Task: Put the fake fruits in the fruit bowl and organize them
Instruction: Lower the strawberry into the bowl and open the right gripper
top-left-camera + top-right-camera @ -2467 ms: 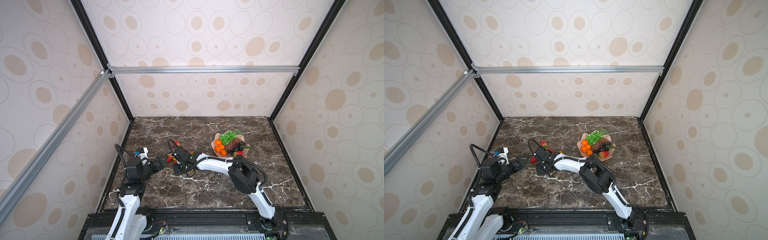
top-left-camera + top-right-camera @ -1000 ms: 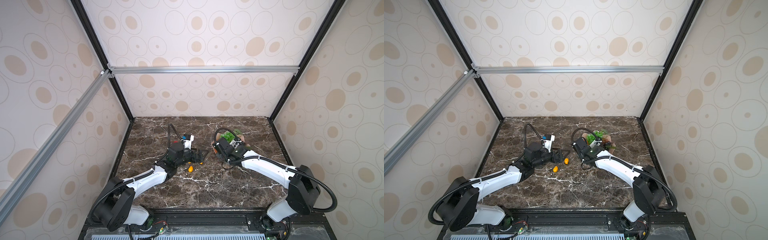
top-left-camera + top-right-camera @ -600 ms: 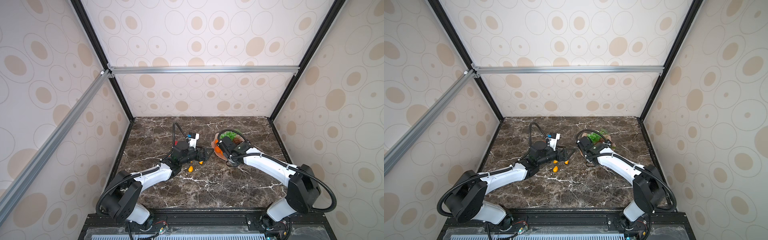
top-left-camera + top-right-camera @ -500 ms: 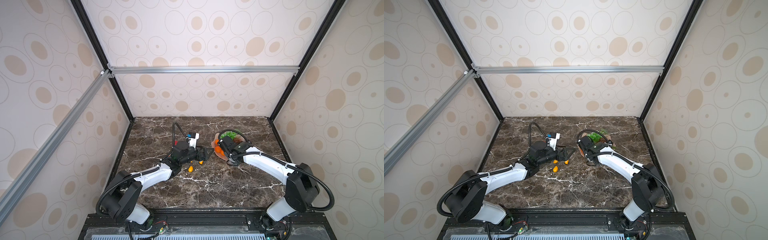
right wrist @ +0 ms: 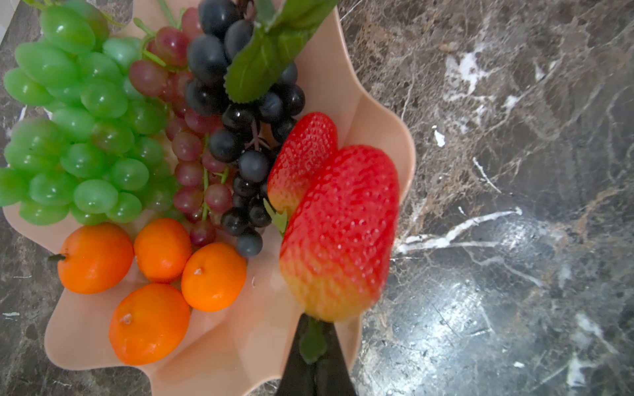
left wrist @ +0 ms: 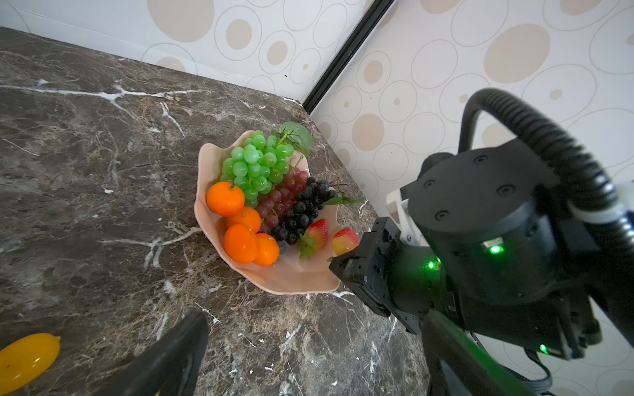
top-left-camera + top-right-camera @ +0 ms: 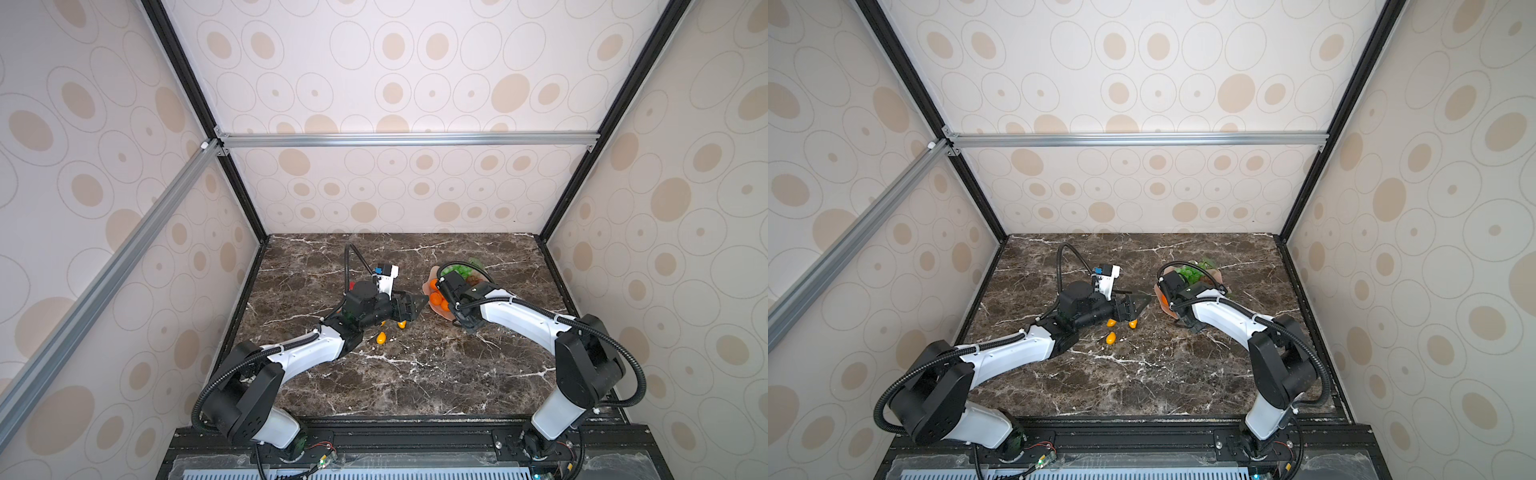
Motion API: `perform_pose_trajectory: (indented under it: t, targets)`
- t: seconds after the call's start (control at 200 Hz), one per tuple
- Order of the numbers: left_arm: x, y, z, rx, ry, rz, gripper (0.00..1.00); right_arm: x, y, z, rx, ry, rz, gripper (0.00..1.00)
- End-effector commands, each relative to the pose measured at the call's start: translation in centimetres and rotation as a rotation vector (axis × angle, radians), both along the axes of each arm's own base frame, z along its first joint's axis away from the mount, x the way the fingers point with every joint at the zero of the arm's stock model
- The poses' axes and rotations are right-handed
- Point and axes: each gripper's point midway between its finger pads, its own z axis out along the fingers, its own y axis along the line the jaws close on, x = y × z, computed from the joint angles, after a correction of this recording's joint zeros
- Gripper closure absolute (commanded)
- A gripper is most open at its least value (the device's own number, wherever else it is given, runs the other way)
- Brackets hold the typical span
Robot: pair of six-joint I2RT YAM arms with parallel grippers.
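Strawberry (image 5: 339, 233) now over fruit bowl (image 5: 240, 360)

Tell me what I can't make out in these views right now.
Both top views: fruit bowl mostly covered by the right arm.
Left wrist view: kumquat cut off by the frame edge.
Right wrist view: unclear whether the held strawberry touches the bowl; right gripper tips hidden behind it.

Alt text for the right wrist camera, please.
The shut right gripper pinches a strawberry by its leaves over the pink fruit bowl's edge. The bowl holds green, purple and black grapes, four tangerines and another strawberry, on dark marble.
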Motion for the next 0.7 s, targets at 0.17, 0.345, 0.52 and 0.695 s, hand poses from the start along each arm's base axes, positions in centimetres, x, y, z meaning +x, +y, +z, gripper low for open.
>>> perform_pose_trajectory:
  t: [0.17, 0.345, 0.52, 0.695]
  targets:
    - [0.0, -0.2, 2.4, -0.038, -0.048, 0.002, 0.02, 0.4, 0.6, -1.5, 0.081, -0.002, -0.069, 0.97]
    - [-0.1, 0.0, 2.3, -0.034, -0.047, 0.006, 0.02, 0.8, 0.8, -1.9, 0.098, 0.001, -0.074, 0.95]
    - [-0.1, 0.0, 2.4, -0.035, -0.047, 0.005, 0.02, 1.2, 1.1, -2.2, 0.12, -0.003, -0.075, 0.89]
    - [-0.2, 0.1, 2.4, -0.034, -0.048, 0.009, 0.02, 1.8, 1.6, -2.4, 0.156, -0.033, -0.062, 0.76]
